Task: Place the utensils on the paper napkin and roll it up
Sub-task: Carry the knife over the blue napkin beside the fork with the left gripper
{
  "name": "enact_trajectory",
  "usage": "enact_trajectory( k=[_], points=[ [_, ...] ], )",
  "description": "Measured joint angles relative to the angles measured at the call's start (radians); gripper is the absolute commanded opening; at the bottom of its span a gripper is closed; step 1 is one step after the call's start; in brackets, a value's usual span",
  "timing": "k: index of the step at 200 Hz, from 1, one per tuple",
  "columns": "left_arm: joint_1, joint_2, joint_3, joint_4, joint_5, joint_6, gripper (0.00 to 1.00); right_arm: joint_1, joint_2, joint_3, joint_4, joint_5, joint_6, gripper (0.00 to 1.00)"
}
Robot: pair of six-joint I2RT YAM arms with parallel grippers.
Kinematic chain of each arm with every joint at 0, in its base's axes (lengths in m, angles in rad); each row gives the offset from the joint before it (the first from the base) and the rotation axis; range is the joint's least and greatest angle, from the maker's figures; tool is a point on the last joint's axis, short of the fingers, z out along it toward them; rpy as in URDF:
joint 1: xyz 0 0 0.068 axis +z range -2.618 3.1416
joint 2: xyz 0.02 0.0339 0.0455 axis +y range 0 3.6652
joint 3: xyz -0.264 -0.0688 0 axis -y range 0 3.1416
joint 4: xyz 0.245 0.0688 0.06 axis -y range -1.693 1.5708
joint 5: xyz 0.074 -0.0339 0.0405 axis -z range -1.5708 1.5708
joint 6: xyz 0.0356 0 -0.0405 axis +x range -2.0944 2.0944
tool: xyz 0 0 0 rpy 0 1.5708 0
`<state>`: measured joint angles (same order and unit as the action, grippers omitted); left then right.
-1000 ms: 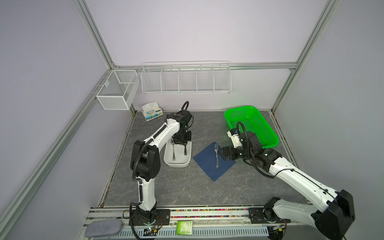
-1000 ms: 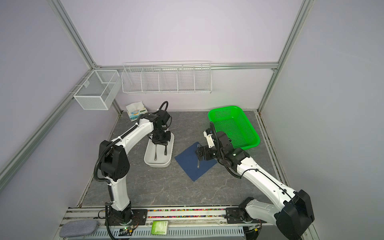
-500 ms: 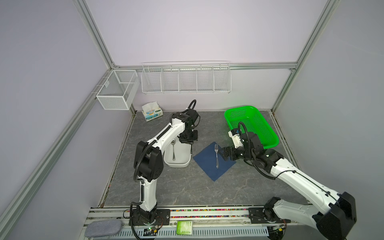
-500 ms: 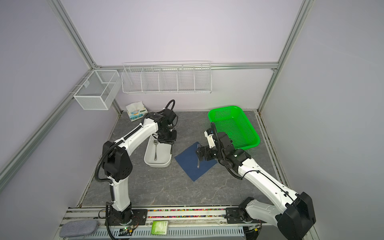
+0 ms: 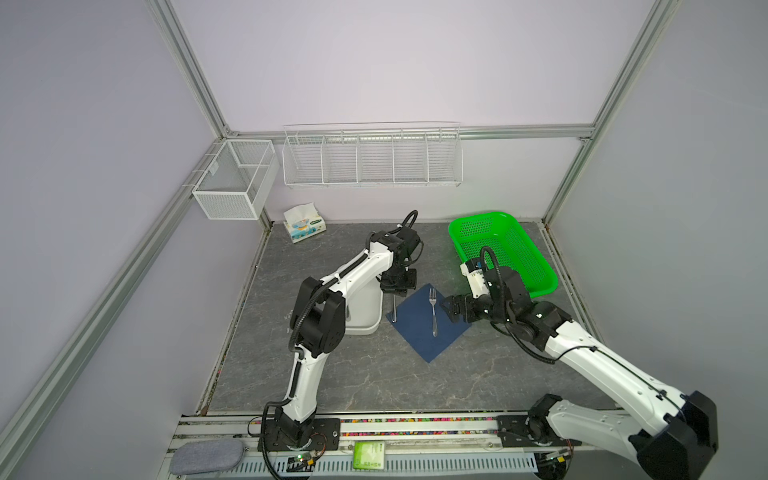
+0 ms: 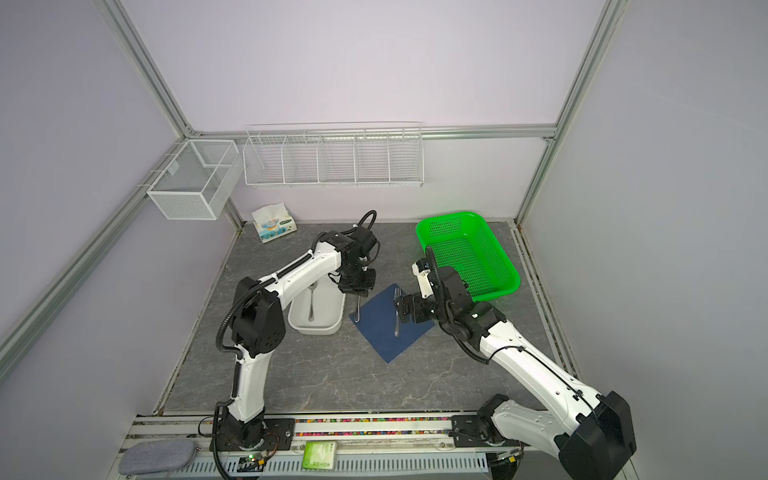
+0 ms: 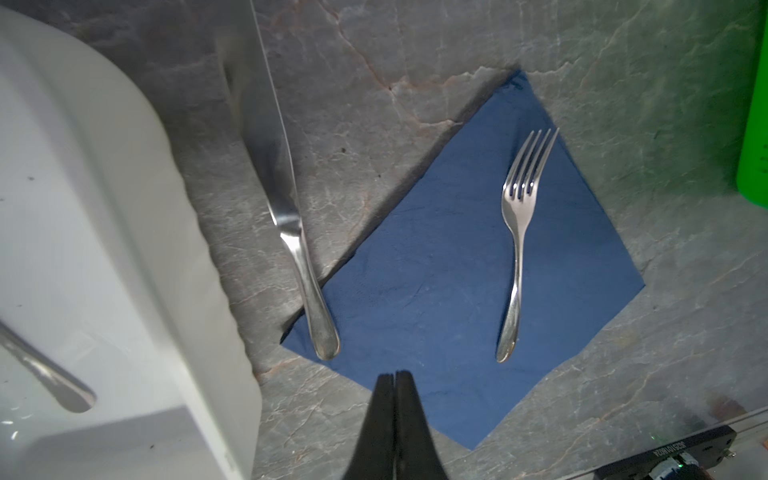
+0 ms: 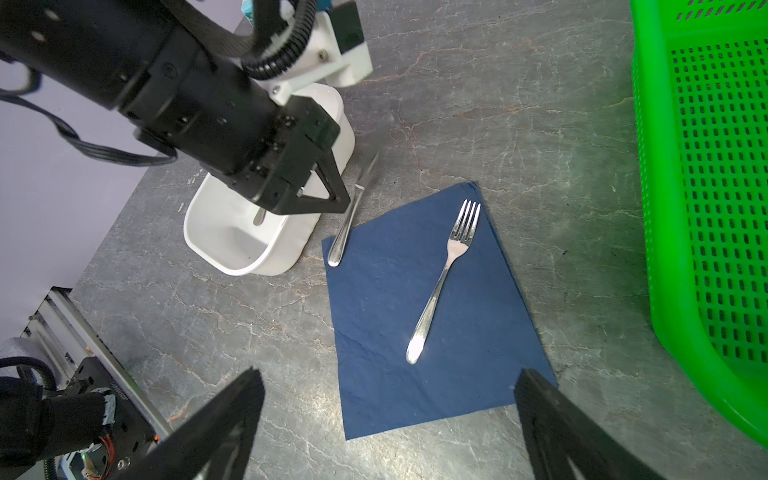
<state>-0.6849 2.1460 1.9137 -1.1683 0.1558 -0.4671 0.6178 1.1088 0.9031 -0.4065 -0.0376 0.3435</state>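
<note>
While the table (image 5: 374, 374) and green basket (image 5: 519, 257) look same as a sec ago, L arm has swung off the white tray (image 6: 316, 328) twd the paper napkin (image 5: 415, 332). The napkin lies flat mid-table as a diamond, just beside the tray. R arm barely moved. R hand (image 5: 451, 309) hovers low at napkin's basket-side corner, fingers spread wide, nothing in it. L hand (image 7: 394, 376) is now above napkin's tray-side corner, fingers pressed together. In L wrist view nothing shows btw the tips.

Knife (image 7: 291, 232) wasn't by the napkin a sec ago. Now its handle end rests on that tray-side corner, w/ the blade off the sheet, up by the L hand. Blade is blurred, so prob still moving. Can't tell if the hand touches it. Fork (image 8: 440, 282) lies unchanged across napkin centre, well apart from knife. Spoon (image 6: 311, 303) is the only utensil left in tray.

Meaning, imo: utensil 2 of 3 has arrived but only just, mostly off the paper. It prob needs shifting alongside fork before spoon is fetched. Rolling not started. Risk: thin paper may drag or crease if knife gets pushed across it.
</note>
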Motion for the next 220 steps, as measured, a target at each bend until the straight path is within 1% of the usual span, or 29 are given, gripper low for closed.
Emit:
enact_trajectory(
  k=[28,35,64,81,152,166,184,220],
  points=[
    [-0.01,0.018,-0.008,0.017,-0.007,-0.017,0.12,0.0,0.0,0.0,0.0,0.011,0.0,0.97],
    [-0.01,0.018,-0.009,0.018,-0.015,-0.021,0.13,0.0,0.0,0.0,0.0,0.012,0.0,0.97],
    [-0.009,0.018,-0.016,0.019,-0.081,-0.033,0.16,0.0,0.0,0.0,0.0,0.014,0.0,0.97],
    [-0.009,0.018,-0.035,0.025,-0.111,-0.038,0.2,0.0,0.0,0.0,0.0,0.014,0.0,0.97],
    [0.013,0.058,-0.066,0.051,-0.153,-0.063,0.25,0.0,0.023,0.0,0.001,0.01,0.0,0.97],
    [0.025,0.061,-0.086,0.057,-0.151,-0.064,0.26,0.0,0.026,0.0,0.0,0.01,0.0,0.97],
    [0.046,0.062,-0.113,0.069,-0.145,-0.064,0.29,0.0,0.027,0.0,0.0,0.01,0.0,0.97],
    [0.07,0.068,-0.124,0.083,-0.129,-0.068,0.29,0.0,0.028,0.0,0.0,0.007,0.0,0.97]
  ],
)
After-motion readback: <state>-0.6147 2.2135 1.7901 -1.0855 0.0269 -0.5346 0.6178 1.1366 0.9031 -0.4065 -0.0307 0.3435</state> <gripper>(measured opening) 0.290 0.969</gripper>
